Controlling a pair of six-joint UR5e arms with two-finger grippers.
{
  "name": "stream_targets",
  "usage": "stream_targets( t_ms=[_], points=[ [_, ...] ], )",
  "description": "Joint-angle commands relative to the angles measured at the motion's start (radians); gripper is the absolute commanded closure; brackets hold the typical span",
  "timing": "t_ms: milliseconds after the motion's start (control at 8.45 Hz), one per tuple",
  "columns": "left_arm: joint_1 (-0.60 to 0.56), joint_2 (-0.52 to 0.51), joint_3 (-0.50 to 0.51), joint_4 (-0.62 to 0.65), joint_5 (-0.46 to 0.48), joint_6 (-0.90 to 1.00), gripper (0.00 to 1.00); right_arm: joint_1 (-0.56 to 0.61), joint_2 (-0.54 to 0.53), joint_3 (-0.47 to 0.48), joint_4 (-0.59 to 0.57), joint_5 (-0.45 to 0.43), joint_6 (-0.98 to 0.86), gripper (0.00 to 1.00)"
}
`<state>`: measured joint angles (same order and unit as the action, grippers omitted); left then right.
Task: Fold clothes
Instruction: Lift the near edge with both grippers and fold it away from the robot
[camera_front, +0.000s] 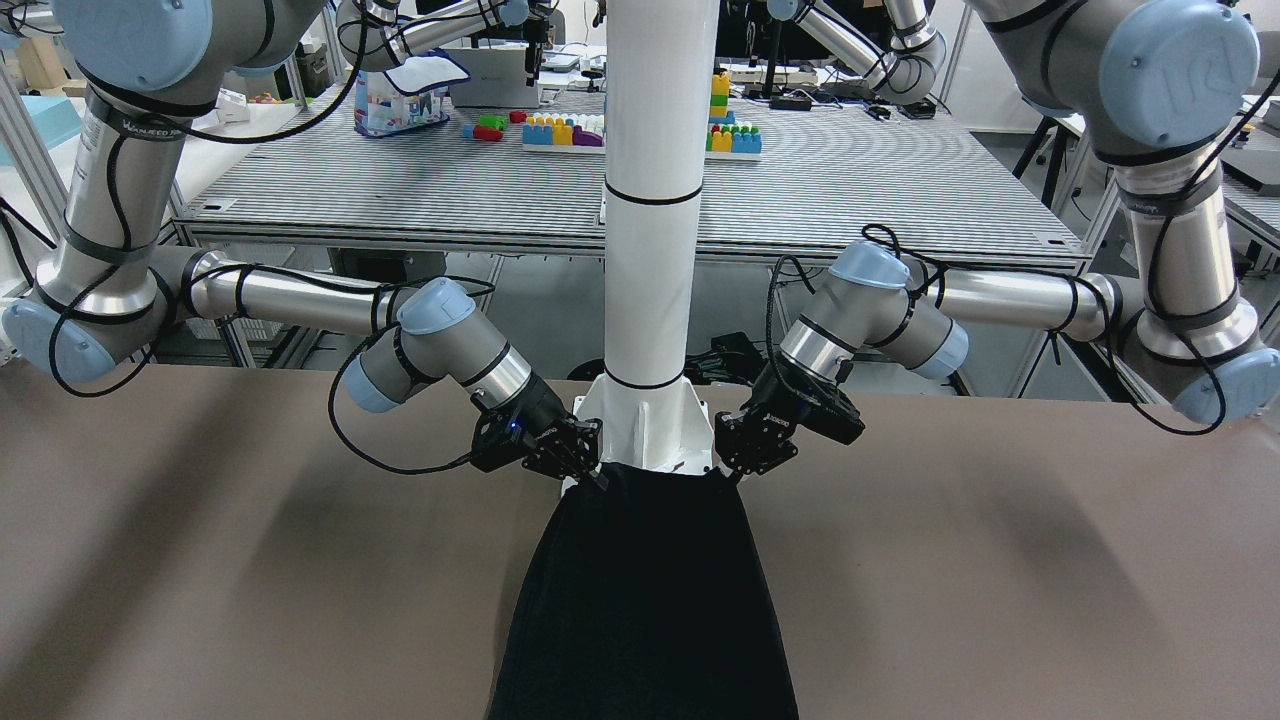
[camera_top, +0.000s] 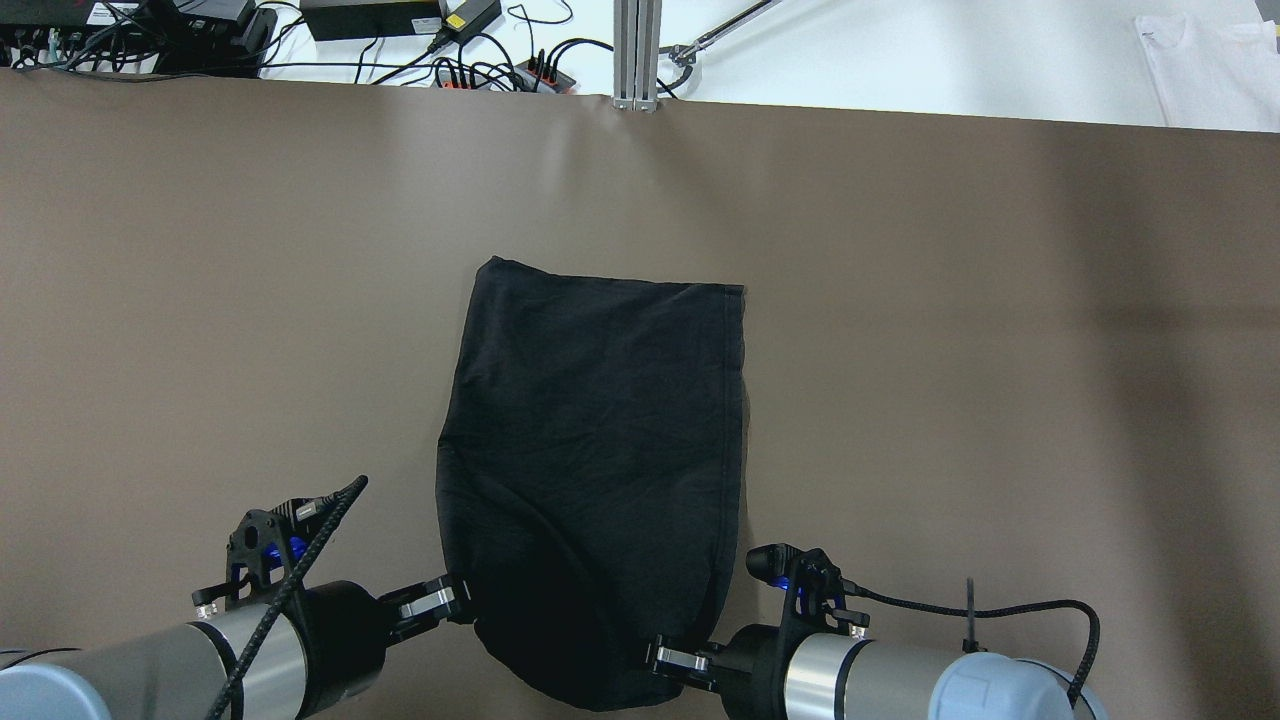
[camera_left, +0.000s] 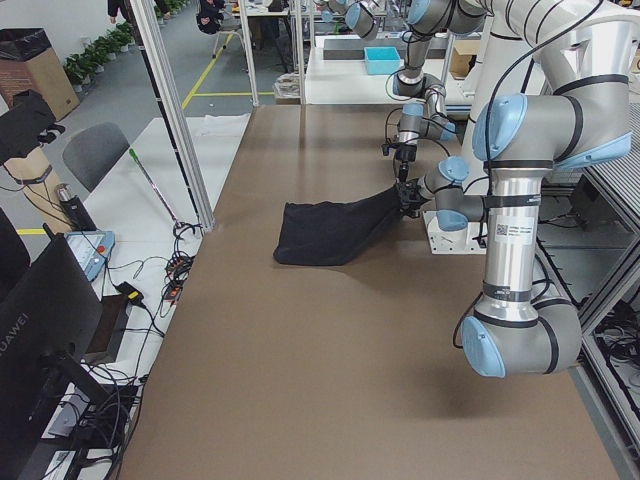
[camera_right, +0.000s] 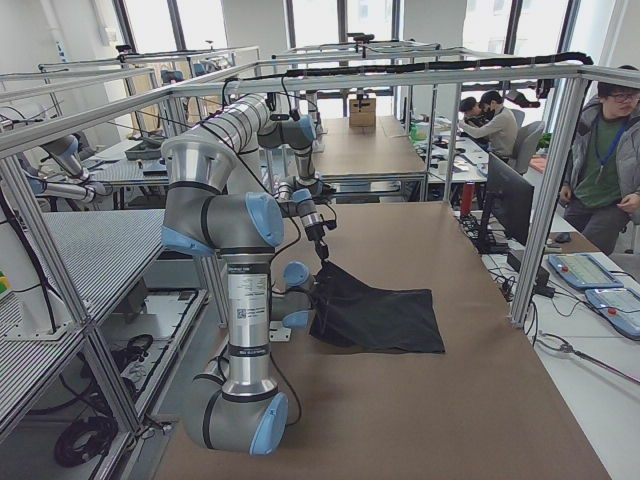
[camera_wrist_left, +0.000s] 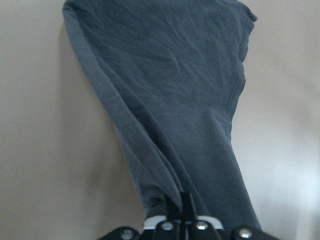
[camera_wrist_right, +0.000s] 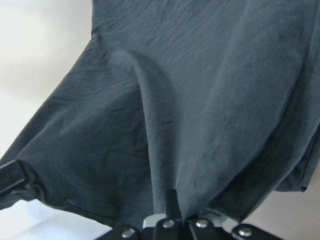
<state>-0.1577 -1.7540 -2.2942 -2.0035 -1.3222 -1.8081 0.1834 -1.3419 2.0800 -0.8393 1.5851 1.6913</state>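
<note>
2 near corners of black cloth (camera_top: 600, 430) were held raised, clamped by left gripper (camera_top: 458, 597) and right gripper (camera_top: 666, 660).

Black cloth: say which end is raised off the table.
The end of the black cloth nearest the robot: the left gripper and right gripper pinch it; the far end lies flat on the table.

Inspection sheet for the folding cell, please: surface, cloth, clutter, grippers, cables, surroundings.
Surface: brown table, even, unmarked.
Job's things: black cloth, far part flat, near corners lifted.
Clutter: nothing seen.
Grippers: left gripper and right gripper each shut on a near corner.
Cables: braided wrist cable; power leads beyond the far edge.
Surroundings: white pole, toy blocks on a striped table, people.
</note>
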Motion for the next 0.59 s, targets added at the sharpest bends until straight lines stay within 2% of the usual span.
stream_targets(
  t_ms=[0, 237, 473],
  points=[
    [-0.060, 0.001, 0.050, 0.002, -0.008, 0.026, 1.00, 0.033, -0.005, -0.009, -0.004, -0.013, -0.001, 1.00],
    [-0.164, -0.019, 0.120, 0.005, -0.034, 0.032, 1.00, 0.106, 0.004, -0.046, -0.007, -0.011, -0.005, 1.00],
    [-0.279, -0.042, 0.154, 0.005, -0.134, 0.035, 1.00, 0.155, 0.070, -0.092, -0.046, -0.013, -0.013, 1.00]
  ],
)
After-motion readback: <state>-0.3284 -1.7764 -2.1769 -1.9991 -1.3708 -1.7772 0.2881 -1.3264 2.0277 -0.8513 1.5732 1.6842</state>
